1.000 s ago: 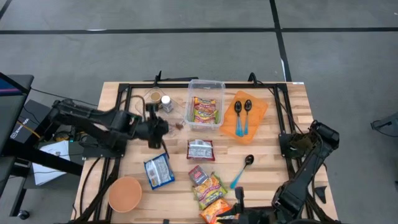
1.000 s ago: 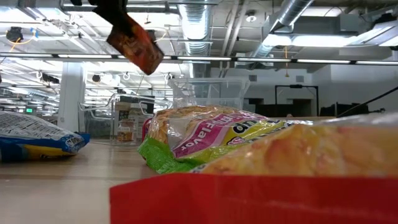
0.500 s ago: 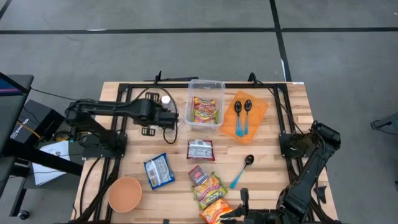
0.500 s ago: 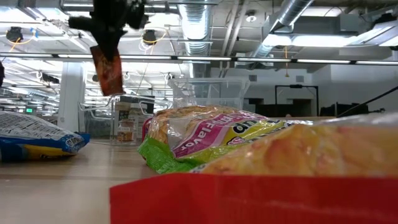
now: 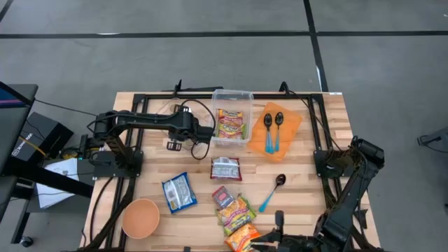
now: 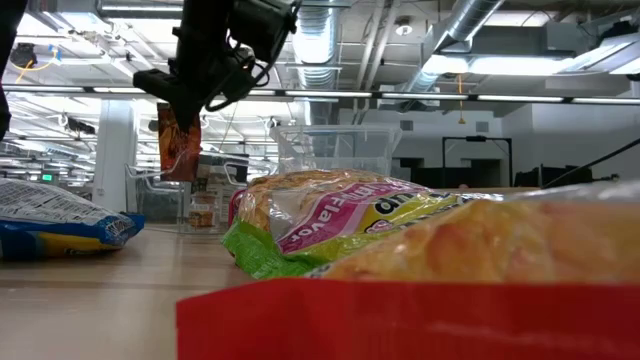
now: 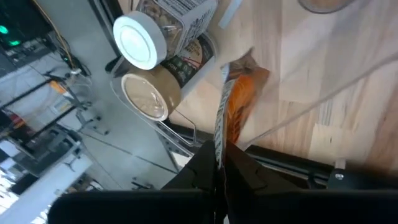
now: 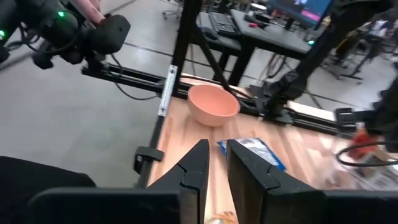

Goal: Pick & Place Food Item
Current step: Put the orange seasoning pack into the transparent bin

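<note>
My left gripper [image 5: 206, 131] is just left of the clear plastic container [image 5: 232, 94], shut on a small orange-red snack packet [image 6: 180, 141]. The packet also shows edge-on in the left wrist view [image 7: 233, 106]. The container holds one colourful packet [image 5: 232, 123]. My right gripper [image 5: 258, 244] waits at the table's near edge. In the right wrist view [image 8: 217, 163] its fingers are empty, with a narrow gap between them. My left gripper pinches the packet's top edge [image 7: 219, 144] between its two fingers. The fingers come from above, pointing down. The packet hangs upright below them, lifted clear of the table, its lower end [image 6: 179, 170] free.
Two jars [image 7: 144, 38] stand on the table below the left gripper. An orange tray with two spoons [image 5: 280, 127] lies right of the container. A silver packet [image 5: 225, 168], a blue bag [image 5: 178, 191], a bowl [image 5: 141, 218], a spoon [image 5: 273, 190] and several snacks [image 5: 236, 211] lie nearer.
My left gripper has carried the packet toward the table's far side, up to the clear container. The packet, tilted a second ago, now hangs straight down below the fingers. The gripper has stayed shut on it.
</note>
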